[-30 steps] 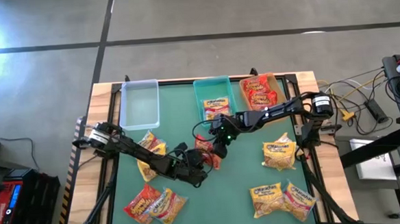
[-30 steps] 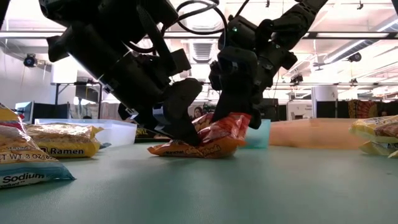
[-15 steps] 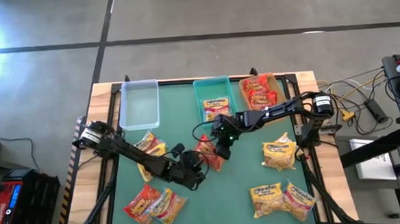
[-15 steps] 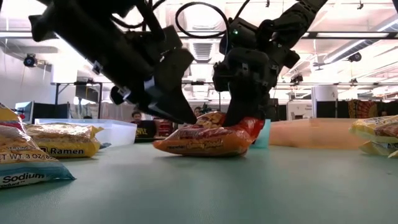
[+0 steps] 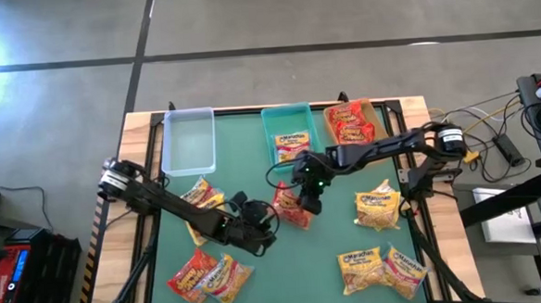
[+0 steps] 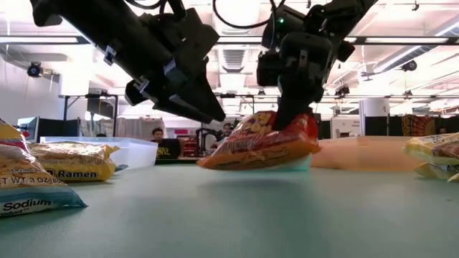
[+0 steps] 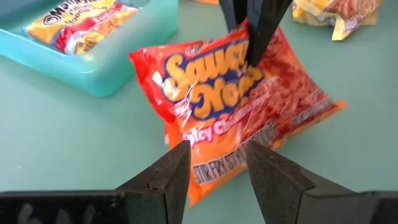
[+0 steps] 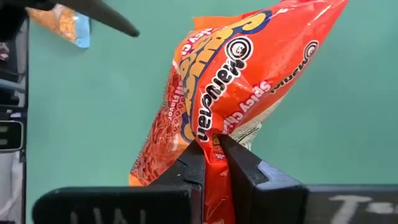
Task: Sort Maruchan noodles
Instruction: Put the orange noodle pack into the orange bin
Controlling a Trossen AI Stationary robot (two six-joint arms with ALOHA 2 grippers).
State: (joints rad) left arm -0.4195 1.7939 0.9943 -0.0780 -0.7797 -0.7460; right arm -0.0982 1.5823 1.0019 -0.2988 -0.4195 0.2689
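Note:
A red Maruchan noodles packet [image 5: 290, 206] hangs tilted over the middle of the green table, with my right gripper [image 8: 214, 146] shut on it. My left gripper [image 7: 217, 168] stands open just to its near left, its fingers apart from the packet's lower end [image 6: 209, 162]. Other yellow and red packets lie flat at the left [image 5: 204, 201], near left [image 5: 207, 275], right [image 5: 377, 206] and near right [image 5: 379, 268]. My right gripper pinches one edge of the red packet [image 8: 210, 132] between its two fingers. The fingers [image 6: 292, 107] come from above, pointing down, at the packet's raised end. The packet hangs tilted, its other end lower and close over the table.
Three bins stand along the far edge: a clear one [image 5: 188, 142], a teal one [image 5: 306, 122] holding a packet, and a tan one [image 5: 371, 114] with red packets. Bare green mat lies in front of the held packet.
My right gripper has taken hold of the red packet and gone up and a little toward the table's right edge. The packet lay flat on the table and is now tipped up at its held end. My left gripper has risen and drawn back off the packet.

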